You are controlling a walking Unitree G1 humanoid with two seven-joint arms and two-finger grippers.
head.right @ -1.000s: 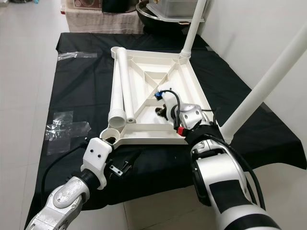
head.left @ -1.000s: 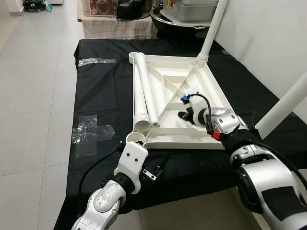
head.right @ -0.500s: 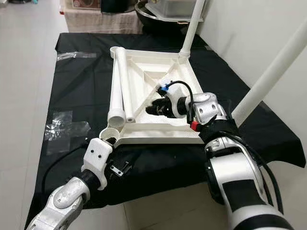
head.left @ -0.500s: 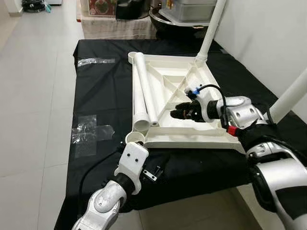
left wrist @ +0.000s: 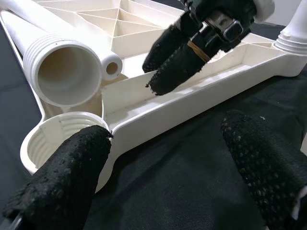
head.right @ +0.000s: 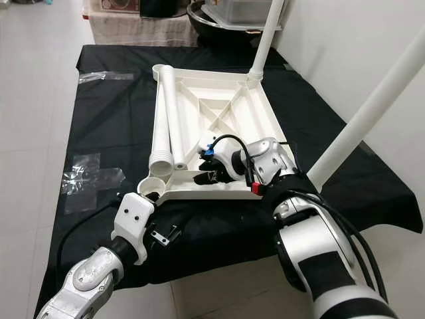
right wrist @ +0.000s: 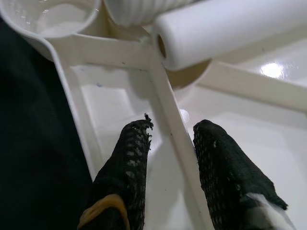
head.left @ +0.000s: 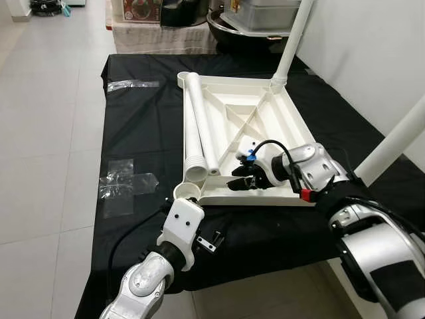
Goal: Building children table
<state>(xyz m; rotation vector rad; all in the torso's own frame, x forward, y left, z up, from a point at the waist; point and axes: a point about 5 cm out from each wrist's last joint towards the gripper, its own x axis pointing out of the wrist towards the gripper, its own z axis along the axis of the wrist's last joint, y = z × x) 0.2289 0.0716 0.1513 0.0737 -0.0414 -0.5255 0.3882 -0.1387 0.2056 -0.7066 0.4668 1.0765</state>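
Tabletop rib (right wrist: 175,139) between right gripper (right wrist: 168,143) jaws.

A black cloth (head.left: 139,126) covers a table (head.left: 46,133), carrying the upturned white tabletop (head.left: 279,123) and clear plastic wrappers (head.left: 123,183).

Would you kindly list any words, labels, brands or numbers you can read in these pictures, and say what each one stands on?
None can be read.
Box with a red, round-patterned front on the cloth-covered stand beyond the mat: any print is too small and blurred.
Upturned white tabletop, loose white leg tube, black mat: no text.
Left gripper, right gripper: no markings.
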